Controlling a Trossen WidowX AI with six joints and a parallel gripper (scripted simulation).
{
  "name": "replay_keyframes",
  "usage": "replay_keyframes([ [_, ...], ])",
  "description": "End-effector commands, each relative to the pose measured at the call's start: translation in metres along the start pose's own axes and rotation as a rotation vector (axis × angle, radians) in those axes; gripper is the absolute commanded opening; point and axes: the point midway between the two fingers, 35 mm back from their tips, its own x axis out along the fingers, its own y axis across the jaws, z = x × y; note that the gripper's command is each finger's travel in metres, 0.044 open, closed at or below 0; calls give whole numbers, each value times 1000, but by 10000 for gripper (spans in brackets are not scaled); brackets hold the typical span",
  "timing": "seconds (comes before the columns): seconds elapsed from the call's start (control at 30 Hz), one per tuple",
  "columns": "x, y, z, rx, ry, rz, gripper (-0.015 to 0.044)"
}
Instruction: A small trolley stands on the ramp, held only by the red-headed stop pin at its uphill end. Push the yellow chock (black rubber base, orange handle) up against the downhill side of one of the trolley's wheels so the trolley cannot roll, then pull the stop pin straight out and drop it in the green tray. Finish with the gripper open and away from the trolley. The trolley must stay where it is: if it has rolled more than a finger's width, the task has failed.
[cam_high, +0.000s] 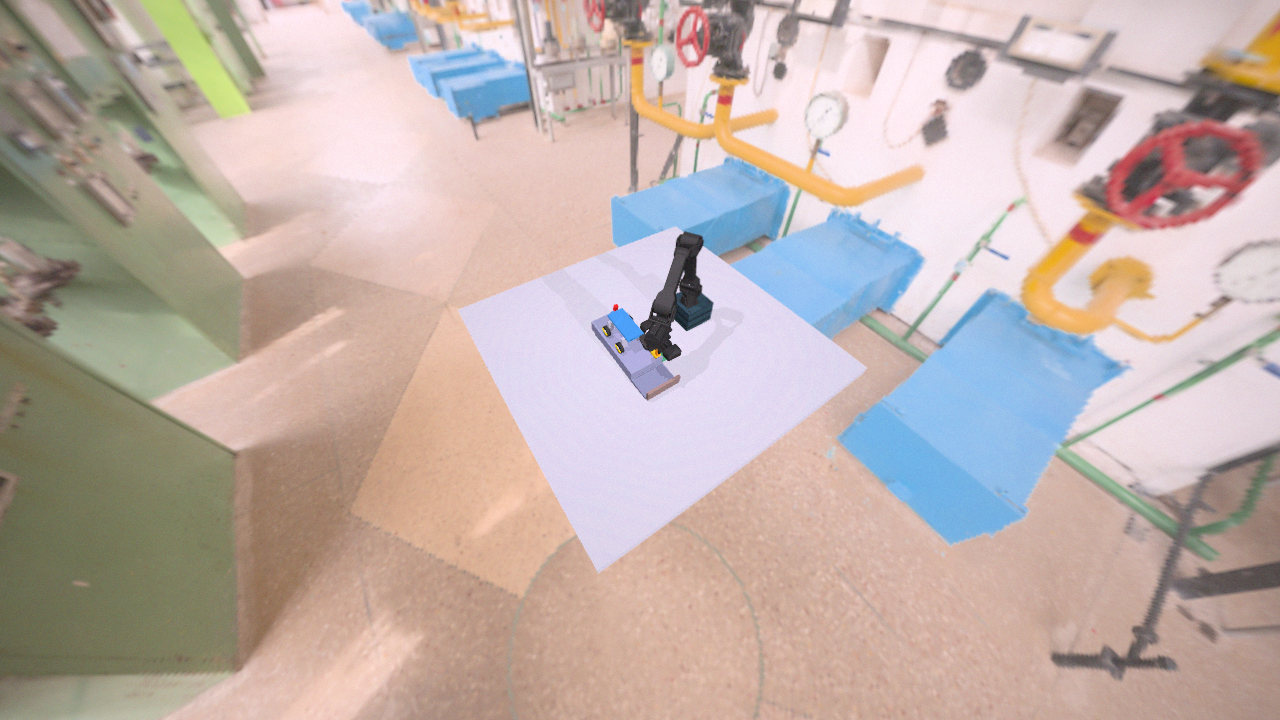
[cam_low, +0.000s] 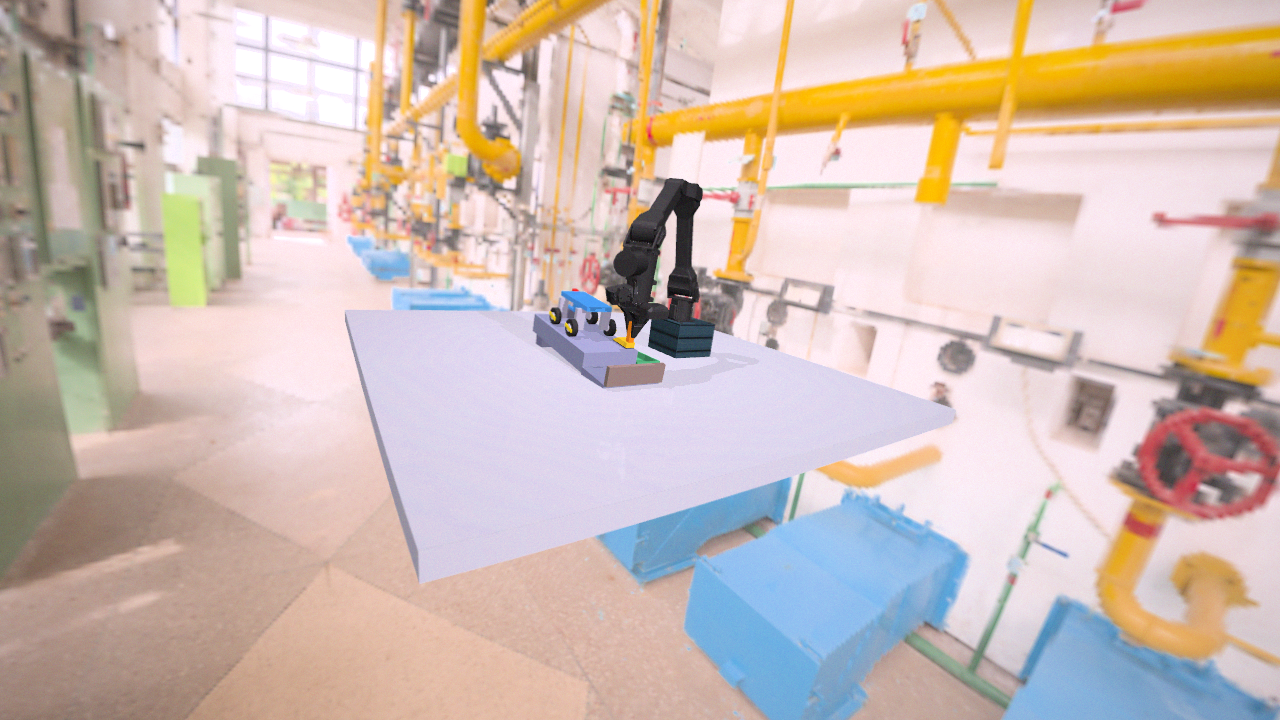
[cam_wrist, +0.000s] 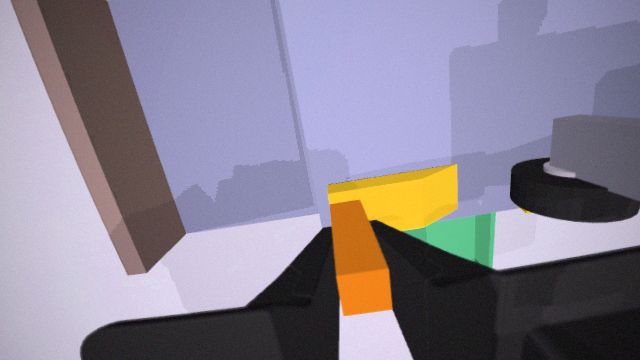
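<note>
My gripper (cam_high: 657, 350) (cam_low: 631, 328) (cam_wrist: 350, 233) is shut on the orange handle of the chock (cam_low: 623, 342) (cam_wrist: 410, 197). The chock's yellow body overlaps the ramp's arm-side edge in the wrist view; whether its base touches the ramp is unclear. The blue-topped trolley (cam_high: 625, 325) (cam_low: 586, 300) stands on the ramp (cam_high: 634, 360) (cam_low: 603, 357) (cam_wrist: 390, 100). Its near downhill wheel (cam_wrist: 565, 200) is uphill of the chock, with a gap between. The red-headed pin (cam_high: 615, 307) shows at the uphill end. The green tray (cam_low: 646, 358) (cam_wrist: 455, 237) is partly hidden beneath the chock and gripper.
A brown end board (cam_high: 663, 386) (cam_low: 635, 373) (cam_wrist: 125, 175) stands across the ramp's low end. The arm's dark base block (cam_high: 693, 311) (cam_low: 681, 339) stands on the table (cam_high: 626, 465) (cam_low: 572, 447), beyond the tray.
</note>
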Motion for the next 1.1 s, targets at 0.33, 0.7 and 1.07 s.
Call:
replay_keyframes([
  [0.33,0,-13,1,-4,3,-8,0],
  [0.7,1,-23,1,-4,3,-8,0],
  [1.07,1,-32,1,-4,2,-9,0],
])
